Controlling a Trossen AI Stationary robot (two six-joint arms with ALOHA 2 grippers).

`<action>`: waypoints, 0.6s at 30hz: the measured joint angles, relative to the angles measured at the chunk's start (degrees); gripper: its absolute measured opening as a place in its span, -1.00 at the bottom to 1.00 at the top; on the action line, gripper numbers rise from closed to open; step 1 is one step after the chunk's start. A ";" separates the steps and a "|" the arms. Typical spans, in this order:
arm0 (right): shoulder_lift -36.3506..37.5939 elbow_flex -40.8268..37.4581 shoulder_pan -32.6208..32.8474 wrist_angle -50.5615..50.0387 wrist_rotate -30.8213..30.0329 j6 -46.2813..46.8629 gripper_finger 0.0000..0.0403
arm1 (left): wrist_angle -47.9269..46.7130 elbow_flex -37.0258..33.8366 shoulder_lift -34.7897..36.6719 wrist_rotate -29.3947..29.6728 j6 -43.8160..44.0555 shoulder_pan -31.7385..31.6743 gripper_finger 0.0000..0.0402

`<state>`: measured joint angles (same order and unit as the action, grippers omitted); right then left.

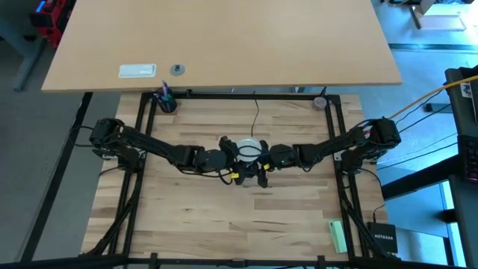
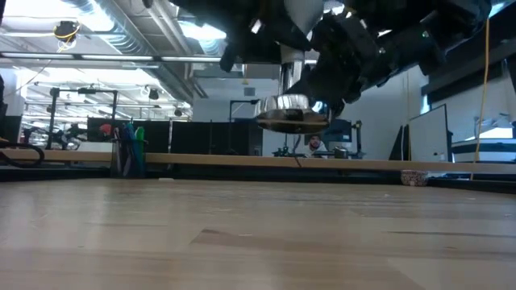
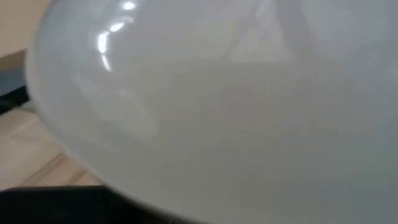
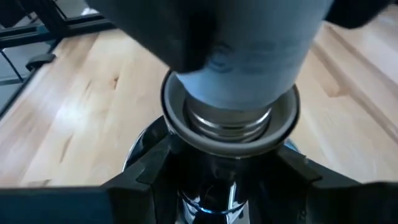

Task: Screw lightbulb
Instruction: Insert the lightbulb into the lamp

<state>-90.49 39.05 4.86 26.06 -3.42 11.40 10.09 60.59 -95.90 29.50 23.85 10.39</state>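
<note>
Silver socket in right fingers, lightbulb threaded in, left fingers clamped on it

Green block near table's corner; pen cup opposite.

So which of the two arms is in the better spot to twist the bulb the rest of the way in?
Probably the left. Its gripper is closed on the lightbulb, whose threads already sit in the socket. The right gripper grips the socket from below, so it likely just steadies it.
</note>
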 joint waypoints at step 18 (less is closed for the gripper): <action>-1.74 -0.06 0.00 -1.68 6.91 -0.92 -0.10 | -8.84 2.61 -0.72 -11.68 5.43 -2.36 -0.32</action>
<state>-92.23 38.99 4.86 24.38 3.49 10.48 1.25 63.20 -96.62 17.82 29.29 8.03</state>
